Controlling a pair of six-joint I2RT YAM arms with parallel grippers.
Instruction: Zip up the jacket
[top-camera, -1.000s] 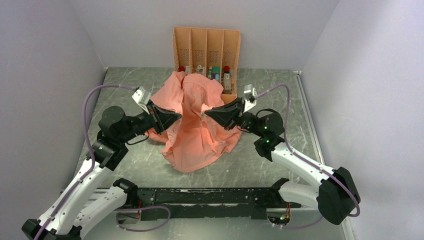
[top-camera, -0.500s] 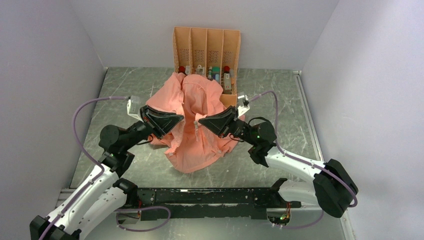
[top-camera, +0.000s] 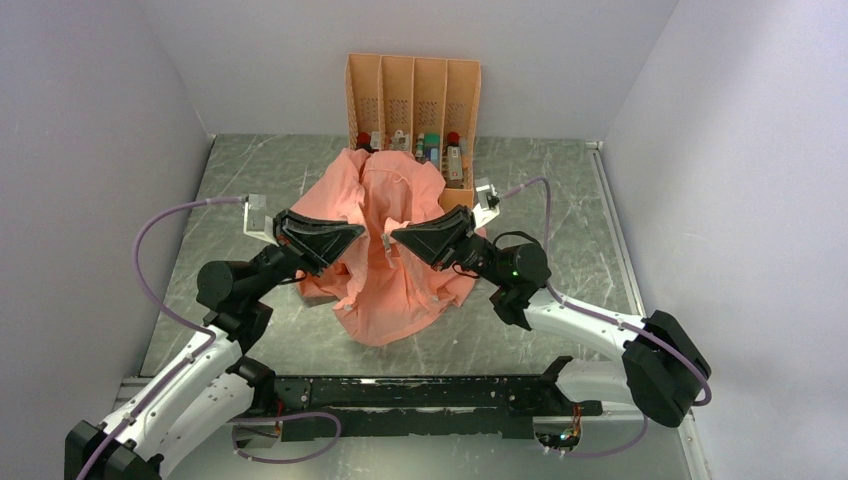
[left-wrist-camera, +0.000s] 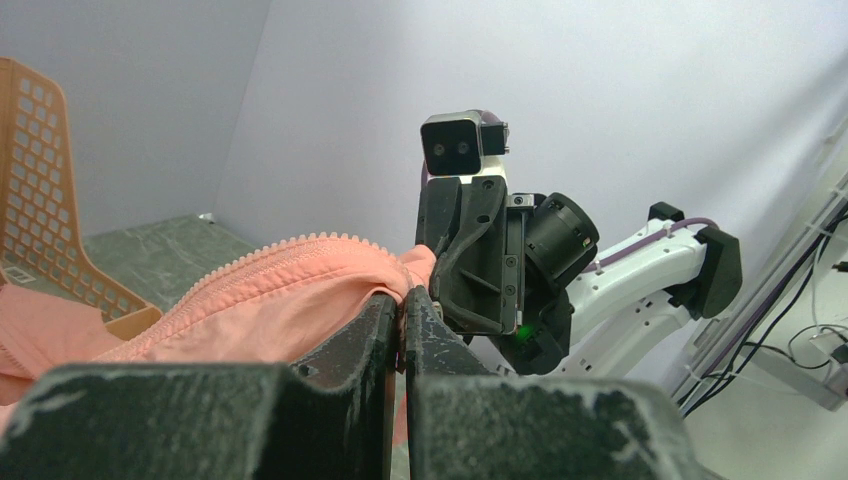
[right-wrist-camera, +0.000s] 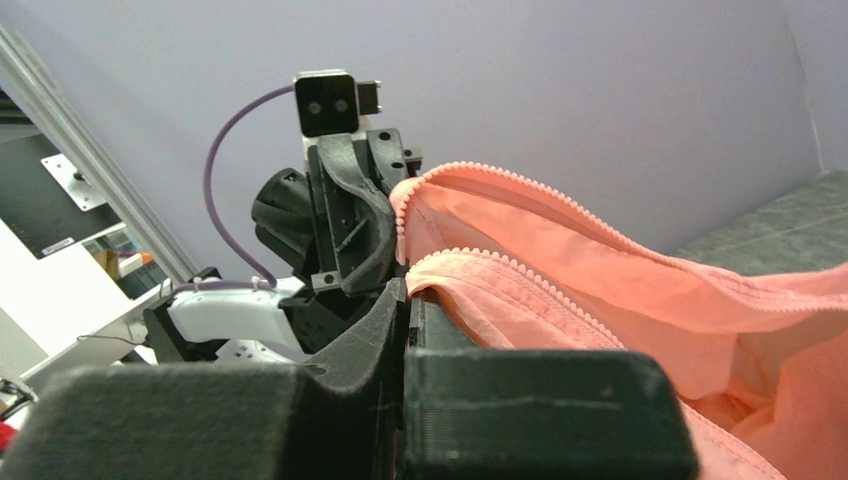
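Note:
The salmon-pink jacket lies bunched in the middle of the table, its far part against the rack. My left gripper and right gripper face each other above it, tips close together, each shut on a front edge of the fabric lifted off the table. In the left wrist view my left gripper pinches the fabric beside a row of zipper teeth. In the right wrist view my right gripper pinches the other edge, with two rows of zipper teeth running off to the right.
The orange perforated four-slot rack stands at the back against the wall, with small items in its slots. Grey walls close the table in on the left, right and back. The black arm-base rail runs along the near edge.
Both grippers have moved inward toward each other, bringing the two held jacket edges closer together. The left gripper has risen a little.

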